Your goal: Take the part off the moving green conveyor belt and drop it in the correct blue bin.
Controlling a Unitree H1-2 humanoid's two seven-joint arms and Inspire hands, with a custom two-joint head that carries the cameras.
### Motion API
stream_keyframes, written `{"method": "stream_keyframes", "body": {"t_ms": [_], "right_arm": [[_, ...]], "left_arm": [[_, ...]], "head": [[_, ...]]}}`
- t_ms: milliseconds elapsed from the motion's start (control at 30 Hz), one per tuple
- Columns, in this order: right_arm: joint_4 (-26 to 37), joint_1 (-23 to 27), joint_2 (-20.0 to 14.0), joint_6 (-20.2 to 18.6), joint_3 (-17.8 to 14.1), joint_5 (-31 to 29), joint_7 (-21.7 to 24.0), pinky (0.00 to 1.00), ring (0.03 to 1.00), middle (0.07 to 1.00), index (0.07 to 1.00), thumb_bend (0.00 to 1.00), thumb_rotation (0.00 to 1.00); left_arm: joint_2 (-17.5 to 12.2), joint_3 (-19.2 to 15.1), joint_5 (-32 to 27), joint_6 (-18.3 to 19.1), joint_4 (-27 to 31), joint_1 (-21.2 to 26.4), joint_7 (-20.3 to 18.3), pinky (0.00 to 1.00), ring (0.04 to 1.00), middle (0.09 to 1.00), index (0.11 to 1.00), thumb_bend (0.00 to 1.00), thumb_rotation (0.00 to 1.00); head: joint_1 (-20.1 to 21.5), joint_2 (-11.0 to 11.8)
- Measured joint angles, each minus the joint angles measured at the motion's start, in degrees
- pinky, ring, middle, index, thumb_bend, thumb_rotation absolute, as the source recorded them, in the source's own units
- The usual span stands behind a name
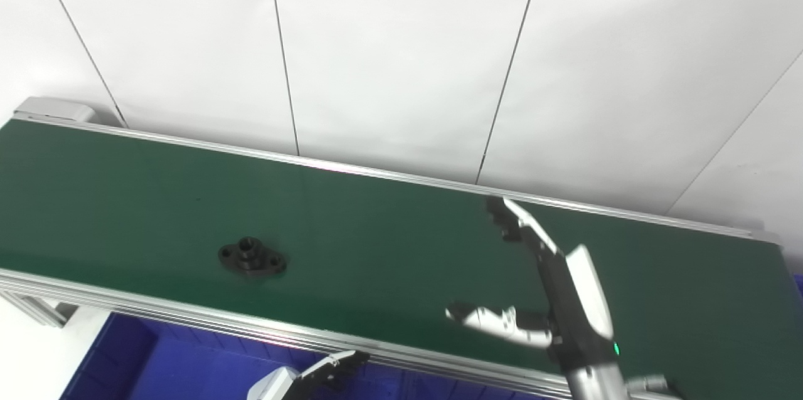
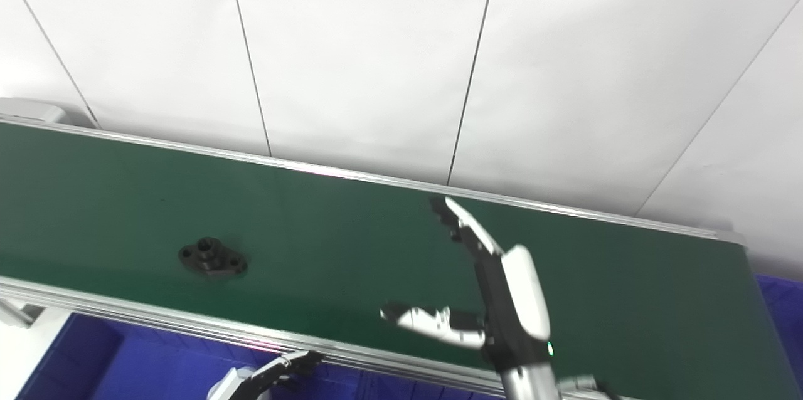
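Note:
A black flanged part (image 1: 252,257) with a raised hub lies flat on the green conveyor belt (image 1: 389,243), left of centre near the front rail. My right hand (image 1: 552,290) hovers over the belt's right half, open, fingers stretched toward the far rail and thumb pointing left; nothing is in it. It is well to the right of the part. My left hand (image 1: 307,378) shows only partly at the bottom edge, below the front rail and over a blue bin (image 1: 188,365), with its fingers curled.
Aluminium rails (image 1: 188,315) border the belt front and back. White wall panels stand behind it. Another blue bin edge (image 2: 781,300) shows past the belt's right end.

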State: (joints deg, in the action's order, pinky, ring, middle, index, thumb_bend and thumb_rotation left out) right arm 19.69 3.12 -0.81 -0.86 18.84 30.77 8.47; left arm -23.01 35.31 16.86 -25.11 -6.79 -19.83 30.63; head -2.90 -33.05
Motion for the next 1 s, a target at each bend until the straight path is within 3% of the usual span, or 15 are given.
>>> {"method": "stream_keyframes", "body": {"t_ms": [333, 533, 633, 1000], "right_arm": [[-8.73, 11.00, 2.15, -3.27, 1.71, 4.75, 0.82, 0.72, 0.798, 0.828, 0.849, 0.84, 0.52], [-11.37, 14.50, 4.30, -4.34, 3.88, 6.42, 1.40, 0.70, 0.778, 0.819, 0.851, 0.85, 0.52], [-14.67, 16.61, 4.91, -6.09, 4.95, 8.03, 1.94, 0.72, 0.789, 0.816, 0.853, 0.82, 0.52], [-26.05, 24.80, 4.87, -6.28, 9.94, 10.95, 3.25, 0.79, 0.825, 0.830, 0.844, 0.83, 0.51]], "left_arm": [[0.14, -0.62, -0.05, 0.00, -0.41, 0.89, 0.00, 0.62, 0.736, 0.799, 0.802, 0.86, 0.39], [0.14, -0.26, -0.05, 0.00, -0.38, 0.87, 0.44, 0.62, 0.732, 0.784, 0.787, 0.85, 0.34], [0.32, -0.01, 0.15, 0.00, -0.38, 0.76, 1.95, 0.61, 0.719, 0.768, 0.770, 0.86, 0.33], [1.98, 1.36, 1.74, 0.00, -0.42, 0.80, 4.81, 0.60, 0.701, 0.752, 0.762, 0.86, 0.36]], "head": [[-0.97, -0.09], [-0.70, -1.05], [-1.23, -1.58], [-2.46, -2.37]]}}
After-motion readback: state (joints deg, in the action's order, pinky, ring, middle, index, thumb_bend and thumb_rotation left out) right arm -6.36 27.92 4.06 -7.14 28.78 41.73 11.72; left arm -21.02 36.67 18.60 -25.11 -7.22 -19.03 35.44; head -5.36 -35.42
